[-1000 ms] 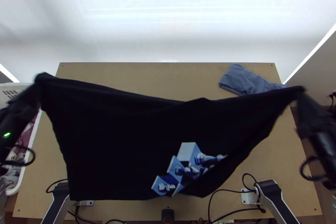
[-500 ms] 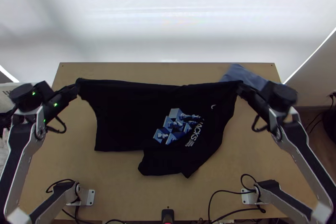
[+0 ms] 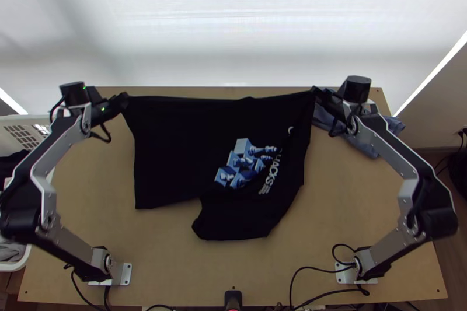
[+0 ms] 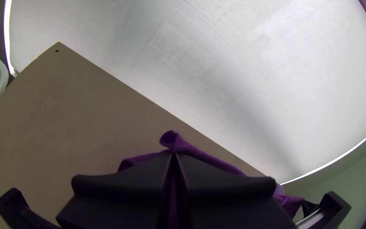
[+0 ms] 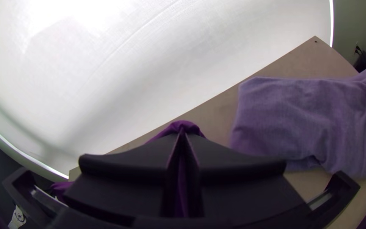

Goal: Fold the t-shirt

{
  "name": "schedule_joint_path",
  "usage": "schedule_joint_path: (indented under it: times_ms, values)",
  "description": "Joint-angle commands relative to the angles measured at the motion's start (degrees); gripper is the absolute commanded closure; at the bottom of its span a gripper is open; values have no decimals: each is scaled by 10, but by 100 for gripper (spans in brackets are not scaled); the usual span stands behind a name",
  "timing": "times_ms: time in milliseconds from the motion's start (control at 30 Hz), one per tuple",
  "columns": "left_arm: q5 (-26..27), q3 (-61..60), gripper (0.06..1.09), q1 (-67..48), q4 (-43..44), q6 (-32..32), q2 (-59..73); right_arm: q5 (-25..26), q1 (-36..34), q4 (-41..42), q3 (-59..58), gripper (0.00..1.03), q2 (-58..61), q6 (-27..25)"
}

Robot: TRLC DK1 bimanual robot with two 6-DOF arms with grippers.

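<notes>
A black t-shirt (image 3: 169, 153) with a blue chess print hangs stretched between both grippers near the table's far edge; its lower part lies uneven on the table. My left gripper (image 3: 124, 101) holds the upper left corner. At the upper right corner is my right gripper (image 3: 315, 93). In the left wrist view the left gripper (image 4: 173, 156) is shut on the shirt (image 4: 171, 139), a small tip poking out past the fingers. The right gripper (image 5: 182, 132) in the right wrist view is shut on the shirt's edge (image 5: 184, 124), which looks purple there.
A folded grey-blue cloth (image 3: 365, 136) lies at the table's far right, beside and partly under the right arm. A white basket (image 3: 23, 127) with clothes stands at the left edge. Bare wood (image 3: 157, 252) shows at the near side, with cables by the arm bases.
Both grippers have moved inward and toward the far edge with the shirt, which went from raised and spread wide to lower over the table. The shirt's near part has come to rest on the wood.
</notes>
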Motion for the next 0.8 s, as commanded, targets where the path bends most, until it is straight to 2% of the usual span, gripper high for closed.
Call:
schedule_joint_path:
  times_ms: [0,233,300,333,400,433,600,767]
  values:
    - [-13,74,105,-1,8,-5,57,19,-6,10,47,100,46,8]
    - [-18,156,103,-15,1,-33,136,41,6,42,72,100,93,4]
    - [-17,170,86,-17,-12,-36,146,53,7,44,79,99,99,5]
    - [-18,172,70,-18,-14,-35,147,56,8,44,81,91,99,5]
    - [-15,175,22,-21,-11,-32,146,78,12,43,79,68,93,5]
    - [-13,176,9,-21,-14,-32,145,84,14,43,76,57,86,3]
    - [-12,173,10,-11,-22,-33,117,103,14,29,65,24,43,-4]
    - [-10,140,10,-1,-42,-17,46,121,13,5,34,9,-29,3]
